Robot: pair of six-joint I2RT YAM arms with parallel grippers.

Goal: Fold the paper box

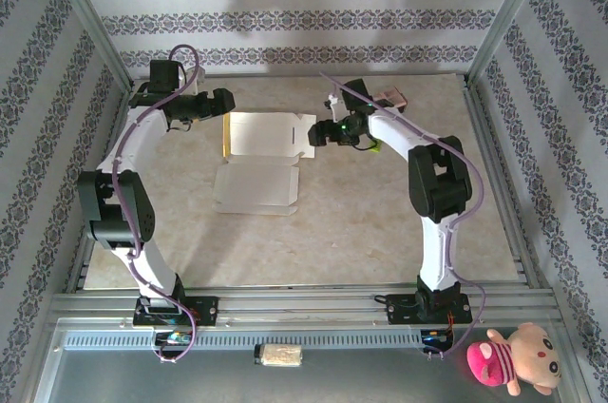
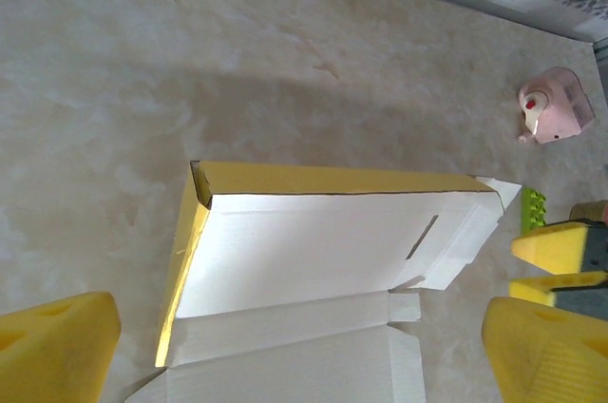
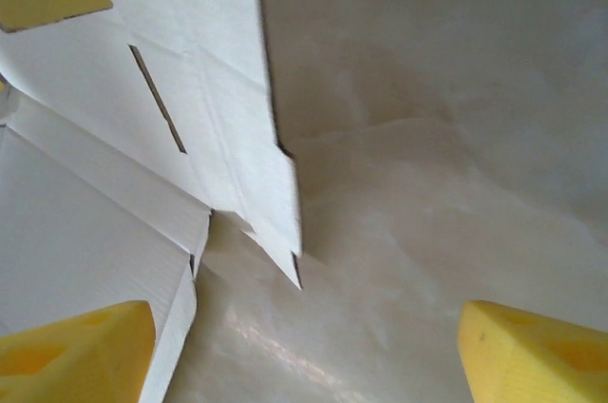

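The paper box (image 1: 261, 135) lies unfolded, white side up, in the middle of the table, with its lid panel (image 1: 255, 186) spread flat toward me. Its far and left walls stand up and show yellow (image 2: 285, 178). My left gripper (image 1: 228, 103) hovers open at the box's far left corner, and its yellow fingers (image 2: 52, 346) are well above the table, not astride the white panel (image 2: 313, 251). My right gripper (image 1: 314, 134) is open at the box's right end. In the right wrist view the slotted side flap (image 3: 204, 108) lies ahead of the right gripper (image 3: 304, 355), and only bare table shows between its fingertips.
A small pink box-like item (image 1: 391, 97) sits at the back right of the table. A green piece (image 2: 532, 205) lies beside the right gripper's fingers. Patterned walls close in the table on three sides. A pink plush toy (image 1: 513, 360) lies off the table at the front right.
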